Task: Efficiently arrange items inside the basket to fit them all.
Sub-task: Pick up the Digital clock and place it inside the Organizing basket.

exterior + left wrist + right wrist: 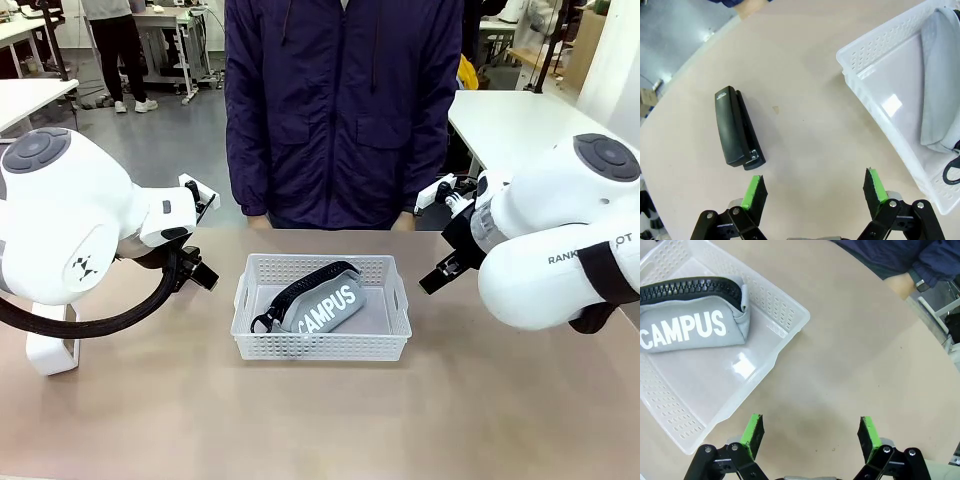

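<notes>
front view: a shallow white perforated plastic basket (322, 345) sits mid-table on the beige table (320, 420). a grey zip pouch printed "campus" (328, 303) lies slantwise inside it. a person in a dark blue jacket (340, 100) stands at the far side.

left wrist view: the left gripper (815, 187) hangs spread wide and empty over bare table. a black stapler (736, 127) lies just beyond one finger, apart from the basket.

right wrist view: the right gripper (810, 432) is spread wide and empty, near the basket's corner.
</notes>
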Available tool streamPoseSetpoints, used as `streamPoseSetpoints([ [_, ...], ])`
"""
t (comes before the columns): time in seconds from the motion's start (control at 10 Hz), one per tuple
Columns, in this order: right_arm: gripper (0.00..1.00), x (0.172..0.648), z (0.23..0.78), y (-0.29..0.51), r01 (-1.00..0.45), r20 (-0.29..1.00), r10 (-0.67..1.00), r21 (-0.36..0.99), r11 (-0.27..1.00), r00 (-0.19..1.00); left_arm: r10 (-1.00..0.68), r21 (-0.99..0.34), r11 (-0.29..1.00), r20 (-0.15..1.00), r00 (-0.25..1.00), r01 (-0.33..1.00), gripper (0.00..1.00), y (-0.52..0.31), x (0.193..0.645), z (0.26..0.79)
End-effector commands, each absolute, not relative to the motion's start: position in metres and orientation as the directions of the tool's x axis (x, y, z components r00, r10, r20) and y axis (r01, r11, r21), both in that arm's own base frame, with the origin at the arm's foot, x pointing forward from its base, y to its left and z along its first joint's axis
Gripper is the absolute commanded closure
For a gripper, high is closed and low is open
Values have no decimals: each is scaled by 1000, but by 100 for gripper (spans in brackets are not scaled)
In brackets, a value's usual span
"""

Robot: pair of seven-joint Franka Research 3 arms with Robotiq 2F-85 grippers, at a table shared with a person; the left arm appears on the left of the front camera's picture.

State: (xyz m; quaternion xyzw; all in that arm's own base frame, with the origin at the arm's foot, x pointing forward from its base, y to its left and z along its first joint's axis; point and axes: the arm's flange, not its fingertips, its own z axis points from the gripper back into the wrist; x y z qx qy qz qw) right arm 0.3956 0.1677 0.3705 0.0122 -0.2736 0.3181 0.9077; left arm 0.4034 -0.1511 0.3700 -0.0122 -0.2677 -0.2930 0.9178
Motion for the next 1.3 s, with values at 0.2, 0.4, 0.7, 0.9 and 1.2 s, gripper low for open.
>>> streamPoseSetpoints([
  [0.2, 0, 396, 371, 168, -584, 505, 570, -151, 798, 648, -532, 135, 828, 499, 684, 545, 0, -151, 403, 370],
  [0.4, 0, 396, 372, 168, -562, 451, 566, -158, 812, 690, -548, 112, 810, 489, 678, 575, 0, -149, 398, 373],
  [0.7, 0, 384, 393, 158, -566, 405, 529, -31, 823, 746, -471, -7, 846, 459, 753, 533, 0, -129, 378, 393],
  [0.9, 0, 365, 418, 141, -645, 350, 583, 90, 759, 733, -389, -108, 876, 415, 822, 469, 0, -115, 359, 425],
  [1.2, 0, 314, 472, 104, -643, 523, 446, 286, 711, 726, -224, -398, 776, 551, 804, 489, 0, -79, 308, 482],
])
